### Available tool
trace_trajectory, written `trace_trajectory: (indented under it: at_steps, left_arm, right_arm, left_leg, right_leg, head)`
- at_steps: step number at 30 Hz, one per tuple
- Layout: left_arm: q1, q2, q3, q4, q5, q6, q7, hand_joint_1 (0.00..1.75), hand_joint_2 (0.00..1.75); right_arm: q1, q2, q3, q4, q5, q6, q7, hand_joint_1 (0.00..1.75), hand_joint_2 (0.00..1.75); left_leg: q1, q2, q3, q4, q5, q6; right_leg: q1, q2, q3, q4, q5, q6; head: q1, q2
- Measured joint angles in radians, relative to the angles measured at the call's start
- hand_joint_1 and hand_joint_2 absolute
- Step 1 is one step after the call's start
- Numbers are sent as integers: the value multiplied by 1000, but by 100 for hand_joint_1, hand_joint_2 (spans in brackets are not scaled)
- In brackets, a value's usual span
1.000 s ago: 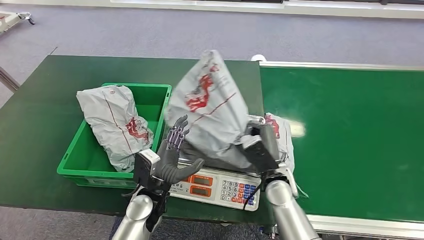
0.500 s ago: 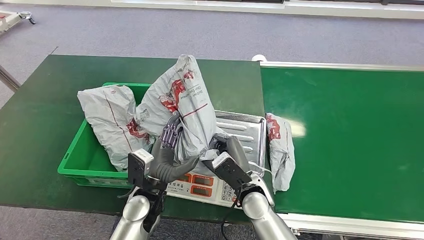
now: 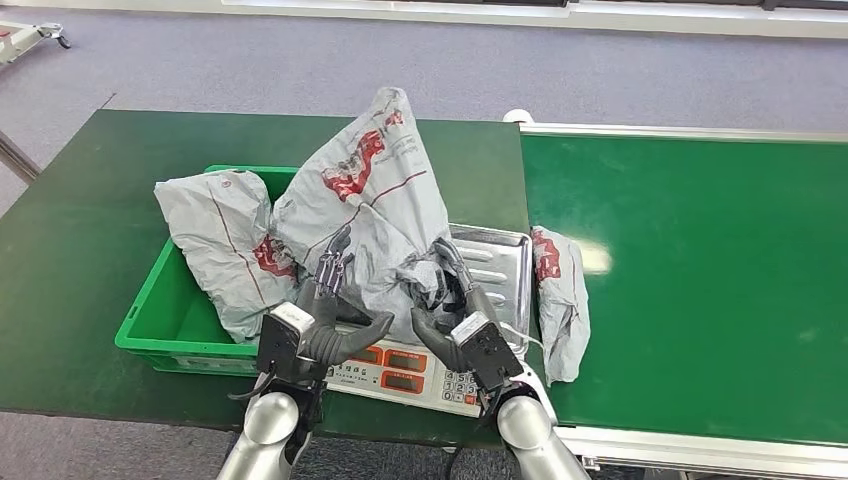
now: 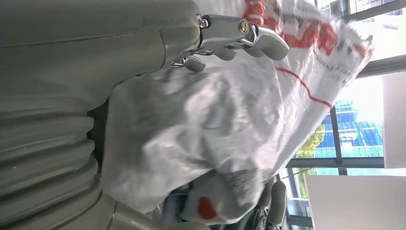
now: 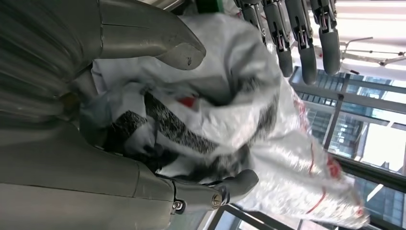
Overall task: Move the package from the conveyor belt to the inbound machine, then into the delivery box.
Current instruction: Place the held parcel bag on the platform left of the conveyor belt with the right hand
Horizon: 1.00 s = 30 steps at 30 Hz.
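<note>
The package (image 3: 372, 225) is held upright between both hands, long axis near vertical, top corner pointing up and away. The left hand (image 3: 328, 310) and right hand (image 3: 452, 310) are open around its lower end.

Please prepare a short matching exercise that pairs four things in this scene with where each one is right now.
Things:
1. held package
2. second package
3. third package
4. scale

Places:
A. lying on the conveyor belt, beside the scale's tray
B. in the green bin
C. between the bin and the belt
D. between the left hand and right hand, above the scale

Pairs: 1-D, 2-B, 3-A, 4-C
</note>
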Motion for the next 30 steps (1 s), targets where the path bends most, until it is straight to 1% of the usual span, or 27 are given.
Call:
trace_trajectory:
  at_steps: [3, 6, 9, 11, 13, 14, 15, 17, 18, 19, 20, 22, 26, 30]
  left_arm:
    - [-6, 6, 0, 2, -86, 37, 15, 0, 175]
    - [-46, 24, -3, 32, -295, 93, 53, 0, 175]
    - [-144, 47, -26, 136, -534, 108, 80, 0, 175]
    - [-229, 56, -61, 251, -673, 92, 62, 0, 175]
    - [-319, 57, -115, 385, -780, 42, 17, 3, 175]
    - [-364, 56, -148, 451, -820, 2, -7, 28, 175]
    - [-407, 54, -180, 509, -850, -44, -26, 35, 175]
    - [-487, 47, -239, 616, -886, -155, -54, 32, 175]
    - [-521, 42, -264, 658, -897, -208, -62, 7, 175]
    - [-551, 37, -288, 697, -906, -255, -66, 44, 175]
    - [-575, 31, -310, 728, -913, -289, -68, 87, 175]
    - [-613, 17, -350, 778, -924, -329, -65, 175, 175]
    - [-659, -7, -400, 839, -927, -343, -55, 175, 175]
    - [-677, -18, -424, 869, -914, -316, -47, 175, 175]
  right_arm:
    - [10, -3, -15, -10, -53, 34, -6, 0, 175]
    - [30, -8, -57, -27, -195, 140, -20, 0, 175]
    - [43, -18, -121, -35, -326, 255, -29, 0, 175]
    - [44, -24, -163, -30, -368, 308, -29, 0, 175]
    - [41, -28, -193, -21, -394, 359, -29, 0, 175]
    - [40, -29, -204, -16, -404, 381, -29, 0, 175]
    - [40, -29, -211, -11, -414, 399, -30, 0, 175]
    - [38, -31, -226, -2, -429, 421, -30, 0, 175]
    - [38, -31, -231, 2, -434, 426, -30, 0, 175]
    - [37, -32, -235, 5, -438, 429, -29, 0, 175]
    - [37, -32, -237, 7, -441, 432, -28, 0, 175]
    - [38, -33, -241, 10, -446, 436, -27, 0, 175]
    - [40, -34, -246, 12, -455, 447, -23, 0, 175]
    - [46, -34, -248, 9, -456, 449, -20, 0, 175]
  left_leg:
    - [0, 0, 0, 0, 0, 0]
    - [0, -1, 0, 0, 0, 0]
    - [0, -1, 0, 0, 1, 0]
    - [0, -1, 0, 1, 2, 0]
    - [0, -1, 0, 1, 3, 0]
    - [0, -1, 0, 1, 3, 0]
    - [-1, -1, 0, 1, 3, 0]
    - [-1, -2, 1, 1, 3, 0]
    - [-1, -2, 2, 1, 3, 1]
    - [-1, -2, 3, 1, 3, 1]
    - [-1, -2, 3, 1, 3, 1]
    - [-1, -2, 3, 1, 3, 1]
    - [-1, -2, 5, 0, 3, 1]
    - [-1, -2, 7, 0, 4, 1]
  right_leg:
    - [0, 0, 0, 0, 0, 0]
    - [0, 0, -1, 0, 0, 0]
    - [0, -1, 0, 0, 1, 0]
    - [-1, -1, 0, 0, 2, 0]
    - [-1, -1, 0, 0, 3, 0]
    - [-2, -1, 0, 0, 3, 0]
    - [-2, -1, 1, 0, 4, 0]
    - [-2, -1, 2, 0, 4, 0]
    - [-2, -2, 3, 0, 3, 0]
    - [-2, -2, 4, 0, 3, 0]
    - [-2, -2, 4, 0, 3, 0]
    - [-2, -2, 5, 0, 3, 0]
    - [-1, -2, 7, 0, 4, 0]
    - [-1, -3, 9, 0, 4, 0]
  head:
    - [0, 0]
    - [0, 0]
    - [0, 0]
    - [0, 0]
    - [0, 0]
    - [0, 0]
    - [0, 0]
    - [0, 0]
    - [0, 0]
    - [0, 0]
    - [0, 0]
    - [0, 0]
    - [0, 0]
    - [0, 0]
